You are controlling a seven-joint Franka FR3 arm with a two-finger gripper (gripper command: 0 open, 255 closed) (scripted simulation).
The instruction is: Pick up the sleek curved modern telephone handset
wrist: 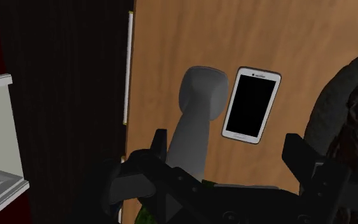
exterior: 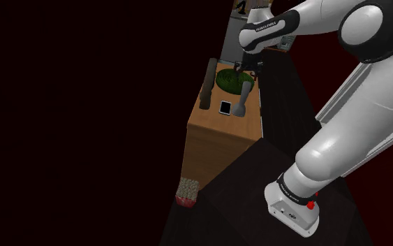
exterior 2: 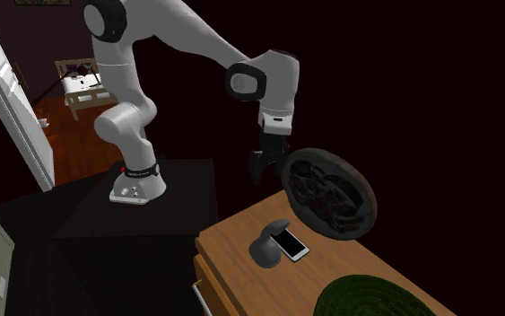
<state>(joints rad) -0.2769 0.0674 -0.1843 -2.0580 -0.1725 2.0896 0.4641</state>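
Hovering with the pincer (wrist: 227, 141) released, its fingers (wrist: 160, 145) spread wide and clasping nothing, clear above the wooden surface (wrist: 171, 51). Looking down on the grey curved handset (wrist: 196, 118), standing upright and untouched on that surface nearer one finger than the other, just beside a white-framed smartphone (wrist: 251, 105) and near a dark round dish (exterior 2: 331, 193) tilted up on edge. Reaching out from the stand (exterior 2: 178, 197) with the white arm (exterior 2: 178, 36) bent over and the wrist pointing down; by the look of it, nearing only, with lowering, closing and lifting all yet to do.
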